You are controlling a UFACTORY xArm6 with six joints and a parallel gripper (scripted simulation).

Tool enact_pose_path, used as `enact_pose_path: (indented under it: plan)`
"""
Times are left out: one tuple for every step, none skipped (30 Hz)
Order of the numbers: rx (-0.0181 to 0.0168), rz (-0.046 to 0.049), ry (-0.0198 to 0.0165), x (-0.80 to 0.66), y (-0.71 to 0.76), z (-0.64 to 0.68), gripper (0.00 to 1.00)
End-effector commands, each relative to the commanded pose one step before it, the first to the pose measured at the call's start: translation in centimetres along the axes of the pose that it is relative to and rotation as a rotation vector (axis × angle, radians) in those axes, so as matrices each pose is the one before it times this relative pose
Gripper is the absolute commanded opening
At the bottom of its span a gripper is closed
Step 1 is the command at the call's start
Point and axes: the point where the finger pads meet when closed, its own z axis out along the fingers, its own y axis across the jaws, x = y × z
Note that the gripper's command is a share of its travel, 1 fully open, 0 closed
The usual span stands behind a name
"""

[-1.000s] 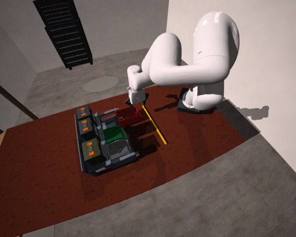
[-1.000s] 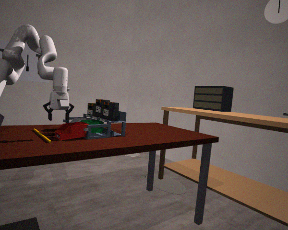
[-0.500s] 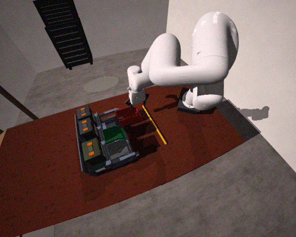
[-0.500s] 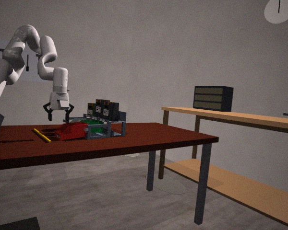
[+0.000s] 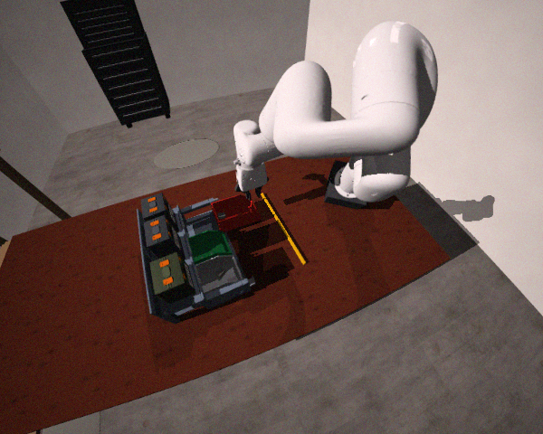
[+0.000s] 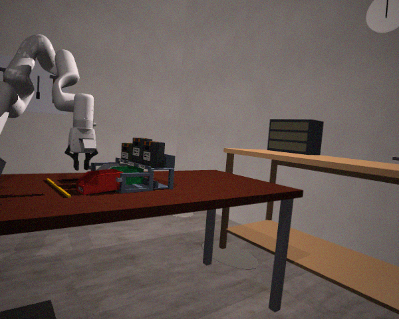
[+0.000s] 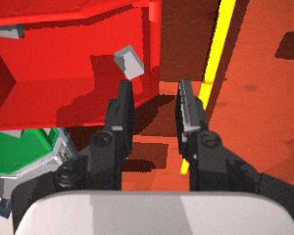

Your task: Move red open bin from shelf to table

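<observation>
The red open bin (image 5: 234, 212) sticks out of the far end bay of the small grey shelf (image 5: 192, 254), toward the yellow strip; in the side view it (image 6: 98, 181) lies low in front of the shelf. In the wrist view the bin (image 7: 73, 73) fills the upper left, with a grey part (image 7: 128, 62) inside it. My gripper (image 5: 249, 192) (image 6: 81, 166) hovers above the bin's outer corner. Its fingers are drawn partly together with an empty gap, straddling the bin's side wall edge from above without touching.
A green bin (image 5: 208, 245) and a grey bin (image 5: 215, 270) sit in the other shelf bays. Three dark boxes with orange marks (image 5: 157, 233) stand along the shelf's back. A yellow strip (image 5: 283, 229) lies on the table right of the bin.
</observation>
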Motion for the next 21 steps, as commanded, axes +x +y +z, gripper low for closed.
enact_pose_path:
  plan:
    - [0.00214,-0.00072,0.00195,0.061,-0.101,-0.082,0.33]
    - [0.00000,0.00000,0.00000,0.000,0.000,0.000,0.33]
    - [0.00000,0.00000,0.00000,0.000,0.000,0.000,0.33]
    - [0.00000,0.00000,0.00000,0.000,0.000,0.000,0.33]
    - [0.00000,0.00000,0.00000,0.000,0.000,0.000,0.33]
    - [0.00000,0.00000,0.00000,0.000,0.000,0.000,0.33]
    - [0.00000,0.00000,0.00000,0.000,0.000,0.000,0.33]
    - [0.00000,0.00000,0.00000,0.000,-0.774,-0.205,0.33]
    - [-0.00001,0.00001,-0.00001,0.000,-0.773,-0.205,0.33]
    - [-0.00001,0.00001,-0.00001,0.000,-0.773,-0.205,0.33]
    - [-0.00001,0.00001,-0.00001,0.000,-0.773,-0.205,0.33]
    - [-0.00001,0.00001,-0.00001,0.000,-0.773,-0.205,0.33]
    - [0.00000,0.00000,0.00000,0.000,0.000,0.000,0.33]
    - [0.00000,0.00000,0.00000,0.000,0.000,0.000,0.33]
    - [0.00000,0.00000,0.00000,0.000,0.000,0.000,0.33]
    - [0.00000,0.00000,0.00000,0.000,0.000,0.000,0.33]
    - [0.00000,0.00000,0.00000,0.000,0.000,0.000,0.33]
    - [0.00000,0.00000,0.00000,0.000,0.000,0.000,0.33]
    - [0.00000,0.00000,0.00000,0.000,0.000,0.000,0.33]
    - [0.00000,0.00000,0.00000,0.000,0.000,0.000,0.33]
    - [0.00000,0.00000,0.00000,0.000,0.000,0.000,0.33]
